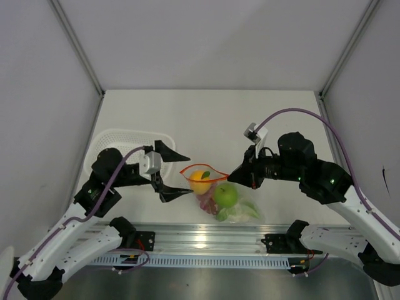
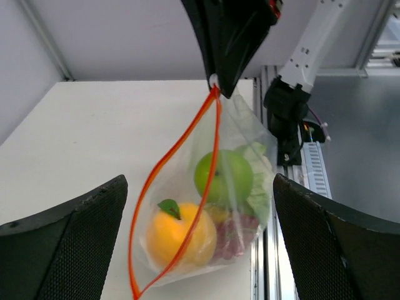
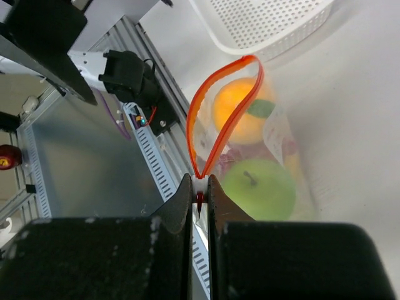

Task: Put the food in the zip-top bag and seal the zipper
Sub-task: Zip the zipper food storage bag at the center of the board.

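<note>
Left of the bag, the basket [image 1: 119, 133] sits on the bench [image 1: 206, 119], out of play. Next comes the left gripper [image 1: 178, 173], just short of the bag's left end. Its jaws are spread wide and carry nothing, and in its wrist view the whole pouch is framed between them. It looks lined up to take the free end of the mouth.

Now the bag [image 1: 240, 201] itself. Its belly hangs clear of the bench and its right corner is lifted, so the fruit's weight drags the plastic down and the zipper [image 1: 203, 170] gapes in an open loop. The orange [image 1: 200, 182] sits nearest the mouth, with the apple [image 1: 226, 195] deeper in. The grapes [image 1: 206, 203] are below them and the pale piece [image 1: 240, 212] is at the bottom. The yellow piece [image 3: 290, 164] is only a sliver beside the apple, and through the plastic I can't be sure of it.

Right of the bag, the right gripper [image 1: 234, 175] is pinched narrow on the bag's corner, just where the zipper ends. That grip reads as an anchor: it holds one end fixed so the strip can be run shut from there, with the mouth up so nothing rolls out.

Loading looks done, and the seal is not yet made.
</note>
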Tool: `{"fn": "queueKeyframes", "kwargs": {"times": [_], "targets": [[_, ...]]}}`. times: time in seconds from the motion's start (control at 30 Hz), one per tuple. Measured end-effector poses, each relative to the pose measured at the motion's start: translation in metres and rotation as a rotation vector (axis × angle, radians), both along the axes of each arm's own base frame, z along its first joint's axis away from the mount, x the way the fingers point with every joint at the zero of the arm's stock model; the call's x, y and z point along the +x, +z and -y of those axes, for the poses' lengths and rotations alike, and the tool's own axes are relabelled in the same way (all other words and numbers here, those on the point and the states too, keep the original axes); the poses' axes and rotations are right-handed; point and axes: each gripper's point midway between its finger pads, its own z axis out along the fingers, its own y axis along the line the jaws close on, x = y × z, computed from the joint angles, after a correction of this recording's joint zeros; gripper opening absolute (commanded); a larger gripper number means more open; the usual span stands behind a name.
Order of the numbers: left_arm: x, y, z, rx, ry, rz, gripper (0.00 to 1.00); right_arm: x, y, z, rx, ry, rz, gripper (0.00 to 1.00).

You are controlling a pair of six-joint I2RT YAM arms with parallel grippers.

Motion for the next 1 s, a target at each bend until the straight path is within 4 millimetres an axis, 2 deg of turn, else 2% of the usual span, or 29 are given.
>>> {"fn": "queueKeyframes", "kwargs": {"times": [0.23, 0.47, 0.67, 0.77, 1.0], "targets": [[-0.018, -0.022, 0.023, 0.084, -0.123, 0.066, 0.99, -0.013, 0.003, -0.006, 0.023, 0.072, -0.011, 0.0], [-0.001, -0.035, 0.039, 0.146, -0.129, 0.063, 1.0, -0.028, 0.004, -0.012, 0.032, 0.138, -0.018, 0.0], [0.004, -0.033, 0.051, 0.169, -0.155, 0.046, 0.99, -0.037, 0.003, -0.015, 0.029, 0.174, -0.02, 0.0], [-0.004, -0.036, 0.055, 0.174, -0.215, 0.03, 1.0, -0.041, 0.003, -0.017, 0.03, 0.191, -0.02, 0.0], [-0.036, -0.049, 0.059, 0.192, -0.444, -0.072, 1.0, -0.044, 0.003, -0.018, 0.027, 0.201, -0.015, 0.0]]}}
